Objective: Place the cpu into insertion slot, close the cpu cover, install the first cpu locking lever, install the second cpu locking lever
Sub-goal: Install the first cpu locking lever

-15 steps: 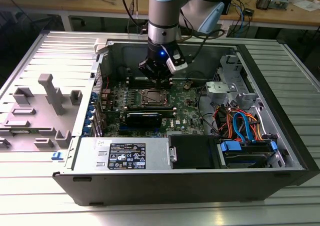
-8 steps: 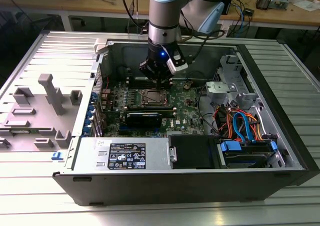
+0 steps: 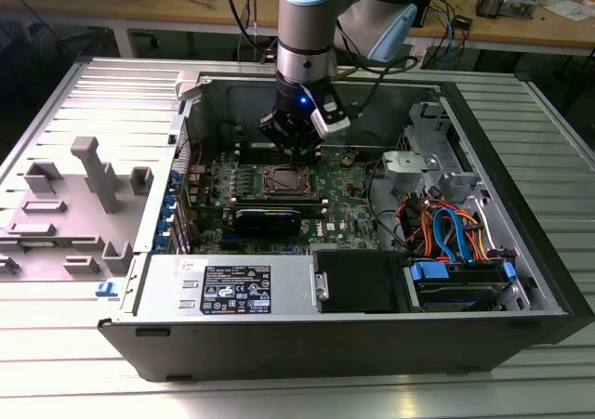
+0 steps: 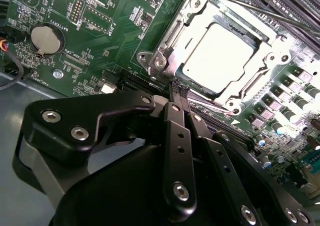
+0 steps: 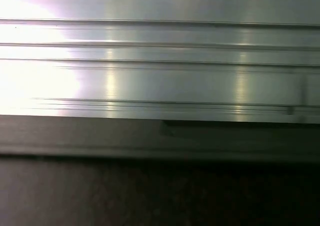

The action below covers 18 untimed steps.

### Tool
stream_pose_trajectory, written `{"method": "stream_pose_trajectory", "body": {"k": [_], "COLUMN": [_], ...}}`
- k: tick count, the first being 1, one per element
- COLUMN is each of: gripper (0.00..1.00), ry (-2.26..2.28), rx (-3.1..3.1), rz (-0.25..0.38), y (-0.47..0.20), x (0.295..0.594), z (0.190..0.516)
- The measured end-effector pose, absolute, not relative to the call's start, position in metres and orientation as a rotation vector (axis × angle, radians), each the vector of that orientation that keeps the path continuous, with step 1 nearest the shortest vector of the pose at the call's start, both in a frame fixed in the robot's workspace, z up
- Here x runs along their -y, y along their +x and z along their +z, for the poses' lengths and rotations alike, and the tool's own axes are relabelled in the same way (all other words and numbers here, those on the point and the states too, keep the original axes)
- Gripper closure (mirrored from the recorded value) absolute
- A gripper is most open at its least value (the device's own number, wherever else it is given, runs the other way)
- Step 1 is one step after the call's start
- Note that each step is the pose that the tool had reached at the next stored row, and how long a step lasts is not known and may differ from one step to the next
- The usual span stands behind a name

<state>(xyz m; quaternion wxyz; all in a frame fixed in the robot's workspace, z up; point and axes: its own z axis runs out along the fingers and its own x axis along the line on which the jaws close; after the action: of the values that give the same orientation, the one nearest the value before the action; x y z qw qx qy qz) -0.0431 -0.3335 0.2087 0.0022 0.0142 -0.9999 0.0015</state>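
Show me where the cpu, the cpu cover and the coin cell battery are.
cpu [image 4: 216, 58]: second wrist view, middle of its bright metal top.
cpu cover [image 4: 186, 11]: second wrist view, silver frame edge beside the chip.
coin cell battery [image 4: 45, 37]: second wrist view, centre of the round silver face.

You have one arm with one gripper [image 4: 179, 93], one open computer case [image 3: 521, 140], one green motherboard [image 4: 100, 45], one cpu [image 4: 216, 58] under one cpu cover [image 4: 197, 15], one coin cell [image 4: 46, 38], one drive cage with a blue handle [image 3: 460, 275].
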Motion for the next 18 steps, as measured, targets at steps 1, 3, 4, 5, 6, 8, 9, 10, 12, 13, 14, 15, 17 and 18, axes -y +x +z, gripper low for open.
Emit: {"method": "stream_pose_trajectory", "body": {"k": [1,3,4,5,6,8,9,10,12,13,14,15,17,18], "gripper": [0.89,0.89,0.89,0.89,0.89,0.89,0.89,0.89,0.89,0.89,0.89,0.89,0.89,0.89], "ry": [0.045,0.045,0.044,0.044,0.044,0.044,0.044,0.044,0.044,0.044,0.044,0.045,0.045,0.045], "rx": [3.137,3.136,3.137,3.137,3.137,3.137,3.137,3.137,3.137,3.137,3.137,3.137,3.137,3.137], "rz": [0.005,0.005,0.005,0.005,0.005,0.005,0.005,0.005,0.005,0.005,0.005,0.005,0.005,0.005], "y": [-0.0430,-0.0425,-0.0422,-0.0417,-0.0412,-0.0406,-0.0405,-0.0404,-0.0403,-0.0403,-0.0403,-0.0402,-0.0401,-0.0401], "x": [0.3335,0.3336,0.3335,0.3335,0.3335,0.3335,0.3335,0.3335,0.3335,0.3335,0.3335,0.3336,0.3343,0.3348], "z": [0.2086,0.2084,0.2081,0.2078,0.2075,0.2071,0.2070,0.2070,0.2069,0.2069,0.2069,0.2068,0.2067,0.2066]}}
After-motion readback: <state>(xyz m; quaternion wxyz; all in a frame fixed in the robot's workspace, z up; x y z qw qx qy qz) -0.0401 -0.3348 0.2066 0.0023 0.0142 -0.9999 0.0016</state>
